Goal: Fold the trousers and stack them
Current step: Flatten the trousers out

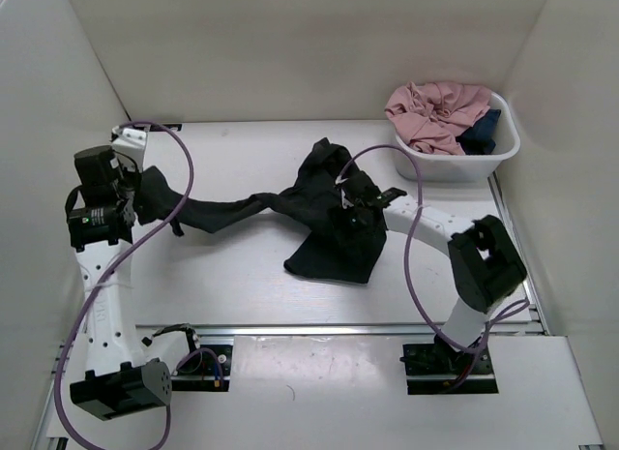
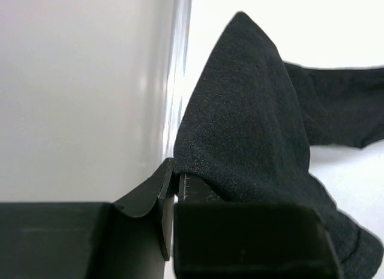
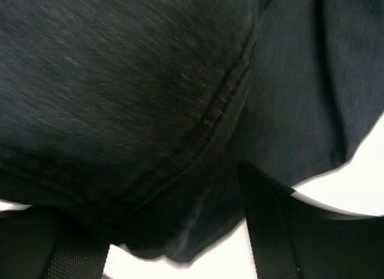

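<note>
The black trousers [image 1: 319, 218] lie twisted across the table; one leg stretches left and the bunched wide part sits in the middle. My left gripper [image 1: 140, 194] is shut on the leg's end close to the left wall. In the left wrist view the jaws [image 2: 174, 183] pinch the trousers' fabric [image 2: 252, 111]. My right gripper [image 1: 350, 206] is low over the bunched part. In the right wrist view it [image 3: 156, 231] is open, its fingers set wide apart with a seamed fold of the trousers [image 3: 150, 81] lying between them.
A white tub [image 1: 503, 150] at the back right holds a pink garment [image 1: 435, 111] and a small dark blue garment [image 1: 481, 135]. The left wall [image 2: 78, 93] is right beside my left gripper. Purple cables loop from both arms.
</note>
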You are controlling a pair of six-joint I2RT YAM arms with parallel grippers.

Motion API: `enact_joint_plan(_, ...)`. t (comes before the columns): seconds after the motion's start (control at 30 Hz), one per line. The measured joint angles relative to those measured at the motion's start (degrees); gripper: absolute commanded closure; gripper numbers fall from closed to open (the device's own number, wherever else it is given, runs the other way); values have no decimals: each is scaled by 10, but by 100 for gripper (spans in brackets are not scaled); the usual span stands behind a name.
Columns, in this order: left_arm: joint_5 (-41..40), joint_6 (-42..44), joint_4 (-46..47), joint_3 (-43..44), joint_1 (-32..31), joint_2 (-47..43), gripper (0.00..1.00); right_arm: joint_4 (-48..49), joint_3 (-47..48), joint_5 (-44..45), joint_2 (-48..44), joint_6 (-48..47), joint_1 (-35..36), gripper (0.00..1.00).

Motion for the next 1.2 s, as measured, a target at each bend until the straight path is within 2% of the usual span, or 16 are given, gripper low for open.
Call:
enact_joint_plan(0.07,-1,-2,0,34,0,1,86,13,23,-17,29,8,-16,92)
enact_joint_plan(0.1,-3,-2,0,54,0,1,86,15,37,-18,38,12,-22,100)
enact_joint_plan(0.23,-43,10,36,113,0,-14,86,7,58,-10,7,33,-47,100)
enact_joint_plan(0.3,-78,28,63,111,0,-35,86,-19,57,-10,-54,40,-70,100)
enact_joint_plan(0.5,-157,72,112,83,0,-77,86,-151,66,-2,-323,51,-202,100)
enact_joint_plan(0.63,-170,79,122,113,-1,-57,86,-266,125,-1,-395,46,-219,100)
enact_joint_plan(0.8,-170,84,135,245,-3,26,86,-356,245,-45,-350,30,-220,100)
enact_joint_plan(0.97,-166,76,168,362,0,104,86,-367,358,-165,-262,19,-197,100)
enact_joint_plan(1.1,-126,56,173,371,0,142,84,-351,389,-253,-195,-1,-144,100)
enact_joint_plan(1.2,-89,36,169,343,-4,179,82,-348,396,-289,-140,-18,-168,100)
